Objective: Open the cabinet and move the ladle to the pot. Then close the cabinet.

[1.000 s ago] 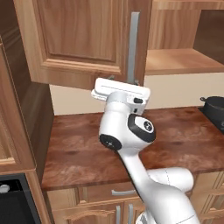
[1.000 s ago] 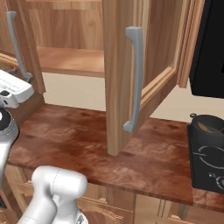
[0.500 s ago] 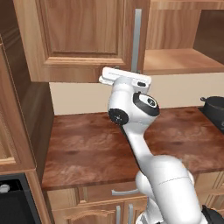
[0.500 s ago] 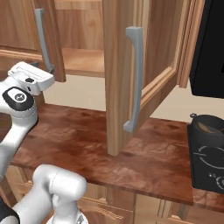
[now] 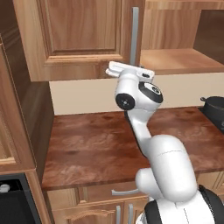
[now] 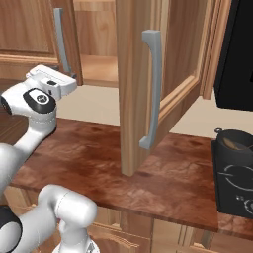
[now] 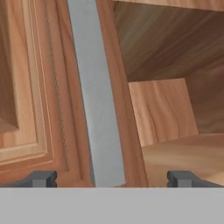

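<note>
Inside the pot (image 6: pixel 237 144), perhaps the ladle (image 6: pixel 233 144); gripper (image 7: pixel 111 178) spread.

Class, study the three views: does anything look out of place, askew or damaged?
Nothing is damaged or spilled. The cabinet's right door stands wide open over the counter, its shelf bare where visible. The open gripper straddles the left door's handle.

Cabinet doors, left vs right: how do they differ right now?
The left door sits nearly flush with the cabinet front; the right door is swung wide open, edge-on in the right base view. The open gripper straddles the left door's handle; the right door's handle hangs free, with nothing near it. Both are the same brown raised-panel wood with long vertical grey bar handles.
</note>
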